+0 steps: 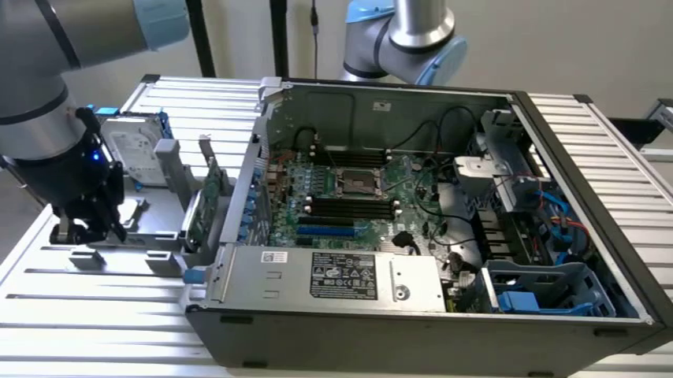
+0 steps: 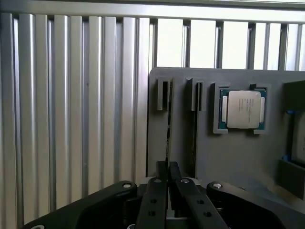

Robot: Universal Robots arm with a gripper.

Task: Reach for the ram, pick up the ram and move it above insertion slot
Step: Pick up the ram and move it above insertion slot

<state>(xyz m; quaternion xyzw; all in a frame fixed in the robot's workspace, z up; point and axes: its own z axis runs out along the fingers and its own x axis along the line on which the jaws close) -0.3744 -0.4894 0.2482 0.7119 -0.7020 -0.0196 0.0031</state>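
The black claw (image 2: pixel 167 167) is nearly pressed together, pinching the ram (image 2: pixel 167 136), a thin stick seen edge-on, held above the matte grey tray (image 2: pixel 238 157). Its chips are hidden. The tray sits on a ribbed metal table (image 2: pixel 71 119).

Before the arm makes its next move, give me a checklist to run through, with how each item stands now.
1. Claw shut on the ram: ok, the fingers pinch the thin board edge-on.
2. Right stick chosen, not the second stick beside it: ok.
3. Ram free of its tray holder: ok, it is lifted out of the holder.
4. Processor apart from the claw: ok.
5. Computer case open over the motherboard: ok.
6. Memory slots empty with latches open: cannot tell.
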